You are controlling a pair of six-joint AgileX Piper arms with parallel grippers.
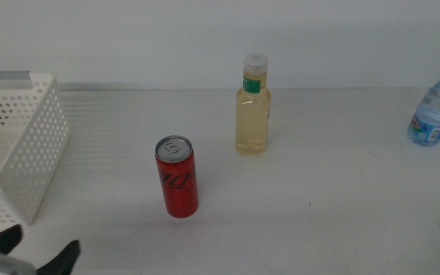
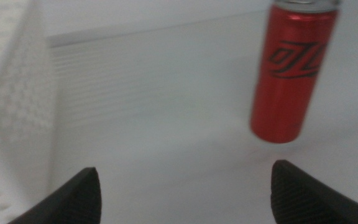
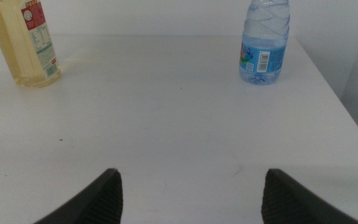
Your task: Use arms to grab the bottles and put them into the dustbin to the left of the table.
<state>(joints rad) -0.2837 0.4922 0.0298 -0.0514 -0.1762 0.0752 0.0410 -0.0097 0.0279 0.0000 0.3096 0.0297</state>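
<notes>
A slim red can stands upright left of the table's middle; the left wrist view shows it too. A clear bottle of pale yellow liquid with a white cap stands behind it, also in the right wrist view. A small blue-capped water bottle stands at the far right, also in the right wrist view. The white perforated dustbin sits at the left edge. My left gripper is open and empty at the bottom left, beside the dustbin. My right gripper is open and empty, out of the middle view.
The white table has faint ridged lines near its back edge. A plain white wall rises behind it. The table's right edge shows in the right wrist view, just beyond the water bottle.
</notes>
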